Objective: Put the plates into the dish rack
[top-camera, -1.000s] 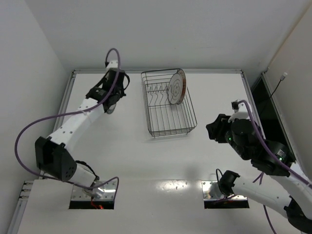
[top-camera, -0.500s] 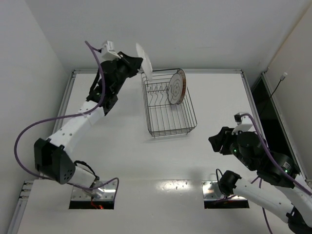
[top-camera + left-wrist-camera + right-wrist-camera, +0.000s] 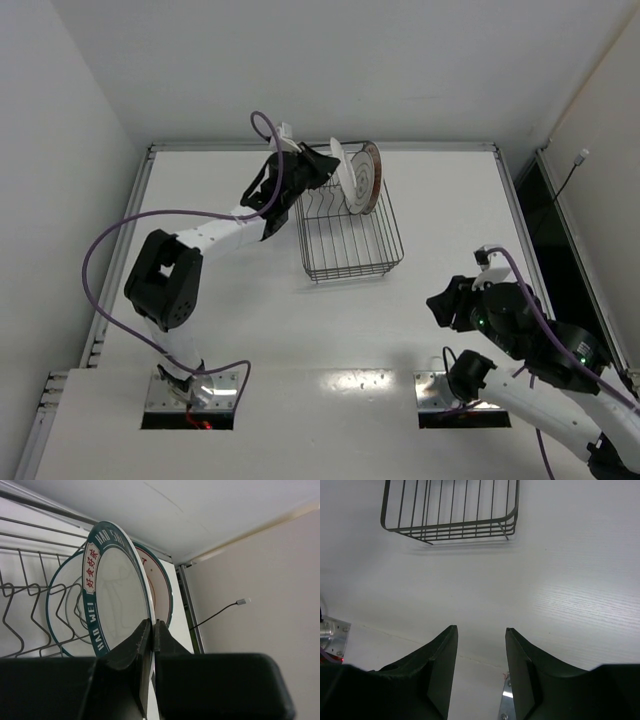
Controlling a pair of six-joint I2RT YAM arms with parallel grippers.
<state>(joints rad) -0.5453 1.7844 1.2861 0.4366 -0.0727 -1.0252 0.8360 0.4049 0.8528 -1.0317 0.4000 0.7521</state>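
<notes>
My left gripper (image 3: 322,166) is shut on the rim of a white plate (image 3: 338,160) with a dark lettered rim, holding it on edge over the far end of the dish rack (image 3: 350,270). In the left wrist view both fingers pinch this plate (image 3: 117,595) at its lower edge, my left gripper (image 3: 151,625) closed tight. Just behind it a teal-ringed plate (image 3: 65,610) stands among the rack's tines (image 3: 30,605). A red-lined rim (image 3: 161,587) shows further back. My right gripper (image 3: 480,630) hangs open and empty over bare table, near the rack's front end (image 3: 450,510).
The rack's near half holds only upright tines. White walls close the table at the back and right, with a cable plug (image 3: 242,601) on the right wall. Metal mounting plates (image 3: 190,390) (image 3: 440,395) lie at the near edge.
My left arm lifted the plate from the far left of the table and swung it right to the rack. My right arm drew back toward the near edge.
</notes>
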